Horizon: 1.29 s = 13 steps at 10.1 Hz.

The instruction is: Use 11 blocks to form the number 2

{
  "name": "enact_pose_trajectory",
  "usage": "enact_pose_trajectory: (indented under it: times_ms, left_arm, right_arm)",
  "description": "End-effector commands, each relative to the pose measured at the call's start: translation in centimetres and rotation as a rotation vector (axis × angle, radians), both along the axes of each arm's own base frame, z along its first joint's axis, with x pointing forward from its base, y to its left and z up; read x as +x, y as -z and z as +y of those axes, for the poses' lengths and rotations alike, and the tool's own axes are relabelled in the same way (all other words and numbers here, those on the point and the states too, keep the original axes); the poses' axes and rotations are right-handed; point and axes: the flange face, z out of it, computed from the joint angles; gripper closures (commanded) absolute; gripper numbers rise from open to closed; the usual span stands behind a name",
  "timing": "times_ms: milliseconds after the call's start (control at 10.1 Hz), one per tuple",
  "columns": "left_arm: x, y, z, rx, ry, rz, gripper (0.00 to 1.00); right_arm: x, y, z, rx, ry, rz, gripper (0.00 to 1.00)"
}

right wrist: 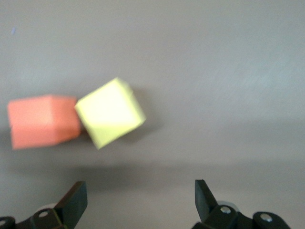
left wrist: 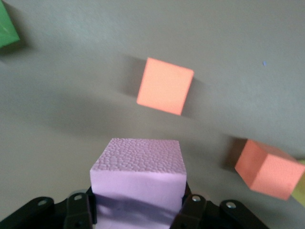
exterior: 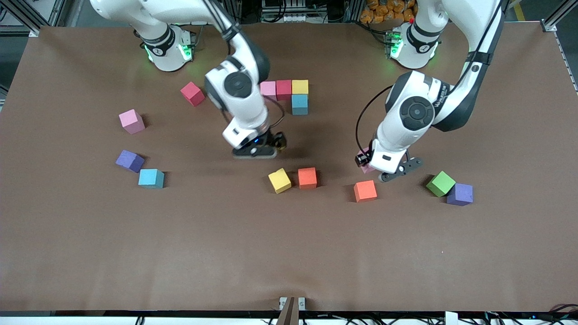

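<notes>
Step in hand: carrying a block to the digit. The left tool (left wrist: 138, 217) is closed on a pink block (left wrist: 138, 167), which it holds clear above the surface (exterior: 289, 253) close to a lone orange block (exterior: 365, 190). The right tool (right wrist: 140, 200) stands wide open and empty, hanging over bare surface just beside the closely spaced yellow block (exterior: 279, 180) and orange block (exterior: 307, 177); judged to be passing by the yellow one. The number 2 so far is four blocks, farther from the front camera than most of the loose ones: a top row of pink (exterior: 268, 88), crimson (exterior: 283, 88) and yellow (exterior: 300, 86), with a blue block (exterior: 299, 104) under the yellow end. Next move, as judged: the carried pink goes directly below the blue block, flush, to start the middle row; it needs square alignment so as not to nudge the built corner. Count: four placed, one held, nine loose (one crimson (exterior: 192, 93), one pink (exterior: 132, 121), two purple (exterior: 129, 160) (exterior: 460, 194), one light blue (exterior: 151, 178), one yellow, two orange, one green (exterior: 440, 183)). Fourteen in all; seven more, counting the held one, are needed.
</notes>
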Motion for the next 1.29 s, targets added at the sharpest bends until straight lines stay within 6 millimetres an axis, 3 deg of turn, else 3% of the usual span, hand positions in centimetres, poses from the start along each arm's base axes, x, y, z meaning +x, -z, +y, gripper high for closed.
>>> enact_pose_trajectory:
  times_ms: [0,198,297,397,496,595,991,1190]
  left_arm:
    - [-2.1,0.2,-2.8,0.015,0.068,0.011,0.92]
    - [-3.4,0.8,-4.8,0.009,0.1,0.025,0.92]
    - [-3.8,1.0,-5.3,0.005,0.112,0.026,0.92]
    - [-4.3,1.5,-6.1,0.002,0.126,0.032,0.92]
    - [-4.9,2.1,-7.4,-0.009,0.137,0.023,0.93]
    - [-5.6,2.9,-8.9,-0.02,0.142,0.018,0.94]
    - [-9.0,6.7,-14.1,-0.051,0.209,-0.002,0.94]
    - [-11.8,8.4,-15.9,-0.042,0.249,0.026,0.99]
  right_arm:
    - [4.7,-1.0,-4.9,-0.016,-0.104,-0.032,0.0]
    - [6.5,-1.4,-8.5,-0.042,-0.14,0.002,0.0]
    - [7.1,-2.9,-10.8,-0.067,-0.099,0.071,0.0]
    - [8.0,-4.6,-15.6,-0.095,-0.022,0.15,0.0]
    - [9.6,-5.2,-21.8,-0.094,0.051,0.171,0.0]
    - [10.2,-4.7,-24.5,-0.094,0.027,0.177,0.0]
    - [11.5,-3.8,-28.2,-0.085,0.066,0.149,0.0]
    - [11.5,-3.3,-27.9,-0.084,0.062,0.152,0.0]
